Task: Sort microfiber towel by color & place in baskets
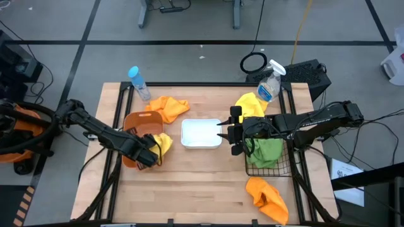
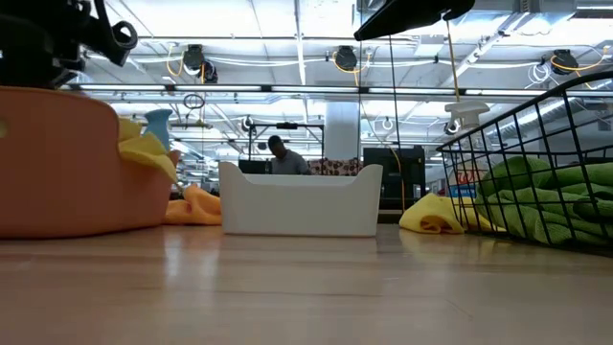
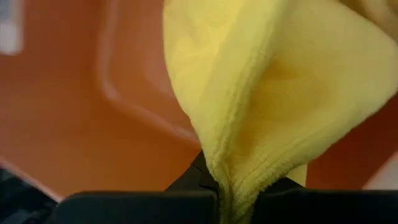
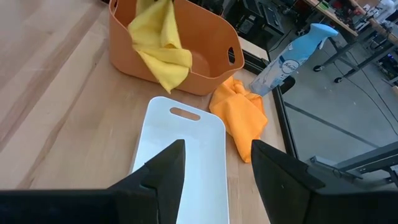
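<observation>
Left pincer (image 1: pixel 153 153): clamped tight on a yellow towel (image 1: pixel 163 142); in the left wrist view the cloth (image 3: pixel 273 93) bunches straight out of the closed fingertips. It hangs over the orange-brown tub (image 1: pixel 136 123), which sits directly under and around the pincer, with part of the cloth draped over the tub's near rim. Judgement: the towel is held at one pinched edge so it falls clear into the tub on release; the drop is at hand but not yet made.

Just beyond that tub, away from the left pincer: an orange towel (image 1: pixel 167 108) crumpled on the surface, and further off a blue-capped bottle (image 1: pixel 139 82).

Right pincer (image 1: pixel 228 133): fingers parted to a middling gap, nothing between them. It hovers at the edge of the black wire basket (image 1: pixel 278 169), facing across the white tub (image 1: pixel 201 133) that lies just in front of it. The white tub is empty. Behind the pincer, inside the wire basket, green towels (image 1: pixel 265 151) are bundled; so green is apparently sorted there.

Further from the right pincer: a second yellow towel (image 1: pixel 249 106) beside the basket's far corner, next to the clear spray bottle (image 1: pixel 270 84). A second orange towel (image 1: pixel 268 197) lies on the surface on the basket's opposite side, well apart.

Judgement: one yellow and both orange cloths remain loose; the white tub is likely reserved for orange.
</observation>
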Available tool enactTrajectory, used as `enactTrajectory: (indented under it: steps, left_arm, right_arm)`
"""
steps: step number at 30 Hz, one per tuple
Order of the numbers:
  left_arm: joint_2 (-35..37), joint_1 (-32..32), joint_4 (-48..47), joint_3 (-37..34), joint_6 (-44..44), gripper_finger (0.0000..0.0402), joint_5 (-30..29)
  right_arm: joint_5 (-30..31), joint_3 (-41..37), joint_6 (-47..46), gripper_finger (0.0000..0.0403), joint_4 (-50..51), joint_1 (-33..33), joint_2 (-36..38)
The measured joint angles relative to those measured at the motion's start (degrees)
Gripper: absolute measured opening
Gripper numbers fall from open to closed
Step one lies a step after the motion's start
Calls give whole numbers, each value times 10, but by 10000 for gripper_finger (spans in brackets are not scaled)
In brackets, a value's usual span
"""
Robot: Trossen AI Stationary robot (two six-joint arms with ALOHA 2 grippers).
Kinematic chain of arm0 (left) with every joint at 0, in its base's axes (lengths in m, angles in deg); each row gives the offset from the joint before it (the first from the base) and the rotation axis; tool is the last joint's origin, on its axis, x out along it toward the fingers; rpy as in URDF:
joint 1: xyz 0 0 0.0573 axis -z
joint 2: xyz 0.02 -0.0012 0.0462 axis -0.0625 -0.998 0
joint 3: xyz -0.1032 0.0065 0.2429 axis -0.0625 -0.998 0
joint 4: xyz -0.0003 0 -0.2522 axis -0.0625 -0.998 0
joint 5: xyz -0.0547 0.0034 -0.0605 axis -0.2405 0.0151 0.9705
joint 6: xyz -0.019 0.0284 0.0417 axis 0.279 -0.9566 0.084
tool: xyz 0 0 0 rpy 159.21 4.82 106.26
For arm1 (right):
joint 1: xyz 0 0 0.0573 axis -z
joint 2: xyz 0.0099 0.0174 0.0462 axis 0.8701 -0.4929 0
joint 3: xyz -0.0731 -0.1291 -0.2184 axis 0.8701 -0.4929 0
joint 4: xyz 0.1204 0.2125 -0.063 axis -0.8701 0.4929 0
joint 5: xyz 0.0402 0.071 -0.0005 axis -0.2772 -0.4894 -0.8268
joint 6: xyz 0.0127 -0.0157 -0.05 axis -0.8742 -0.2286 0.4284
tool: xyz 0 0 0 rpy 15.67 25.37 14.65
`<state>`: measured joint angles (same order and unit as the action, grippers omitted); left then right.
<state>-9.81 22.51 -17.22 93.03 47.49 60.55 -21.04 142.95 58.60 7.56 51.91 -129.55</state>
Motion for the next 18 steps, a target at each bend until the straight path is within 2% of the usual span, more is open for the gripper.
enactTrajectory:
  steps: [4, 9, 18]
  left_arm:
    - [0, 1, 15, -20, 12, 15, 35]
    - [0, 2, 10, -25, 15, 20, 37]
    - [0, 2, -41, -25, 15, 111, 13]
  right_arm:
    - [0, 0, -1, 176, 0, 0, 0]
    - [0, 0, -1, 176, 0, 0, 0]
    - [0, 0, -1, 176, 0, 0, 0]
